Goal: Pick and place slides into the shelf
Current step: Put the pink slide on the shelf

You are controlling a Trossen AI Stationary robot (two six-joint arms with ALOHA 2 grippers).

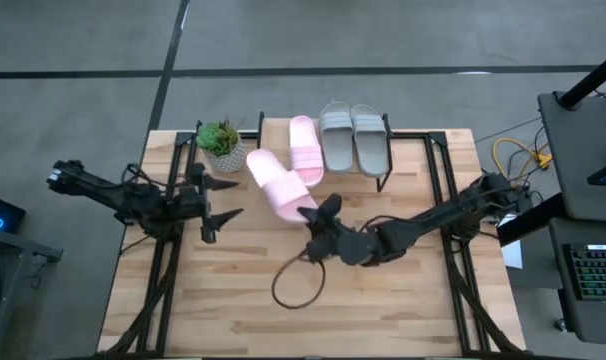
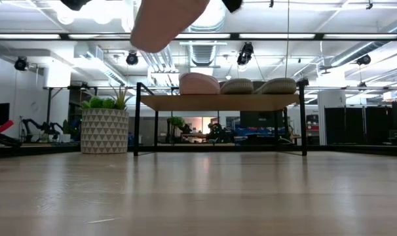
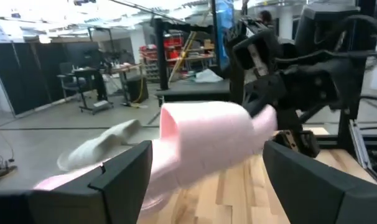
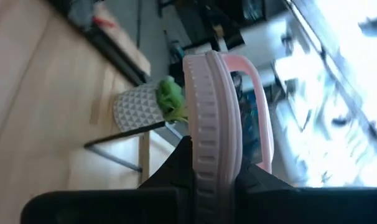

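Right gripper is clamped on one light pink slide, held above the table near the shelf. Three slides are seated on it. Left gripper is released, waiting nearby.

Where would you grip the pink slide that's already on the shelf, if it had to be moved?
By its side edge, from above. The pink slide lies flat, sole down, on the shelf, with a grey slide close beside it, so the plant-side edge looks freer.
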